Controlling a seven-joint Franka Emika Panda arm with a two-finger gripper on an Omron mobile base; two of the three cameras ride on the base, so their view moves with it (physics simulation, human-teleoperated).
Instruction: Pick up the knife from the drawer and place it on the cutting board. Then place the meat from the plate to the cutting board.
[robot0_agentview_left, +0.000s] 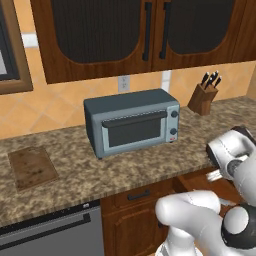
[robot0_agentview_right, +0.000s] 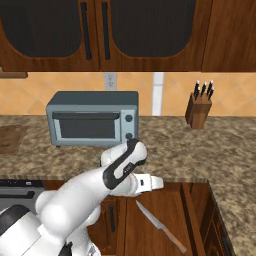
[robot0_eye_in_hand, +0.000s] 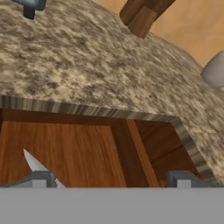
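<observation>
- Your gripper (robot0_eye_in_hand: 111, 180) hangs over the open drawer (robot0_agentview_right: 150, 200), its fingers spread wide, with nothing between them.
- The knife (robot0_agentview_right: 160, 226) lies flat on the drawer floor, diagonal in the right base view, with the tip toward the counter and the handle toward the open front end.
- In the hand view, only the blade tip (robot0_eye_in_hand: 37, 165) shows, just beside the left finger (robot0_eye_in_hand: 37, 180), so the hand is not yet centred on the knife.
- I judge the step in hand is the approach to the grasp: you should bring the hand back toward the handle, and turn the wrist so the fingers close across the knife, not along it.
- Go down slowly, because the knife is thin and lies close to the wood; a grasp that is too high will probably miss it.
- The blade is slim, silvery and smooth, and the handle is short and brownish; the handle should give a better hold.
- The drawer is plain reddish-brown wood with low sides, and the counter (robot0_agentview_left: 75, 170) around it is speckled brown stone.
- The cutting board (robot0_agentview_left: 32, 167) is thin, flat and dark mottled, far at the left, well apart from the drawer, left of the grey toaster oven (robot0_agentview_left: 131, 121).
- The wooden knife block (robot0_agentview_right: 199, 109) stands at the wall; leave it alone.
</observation>
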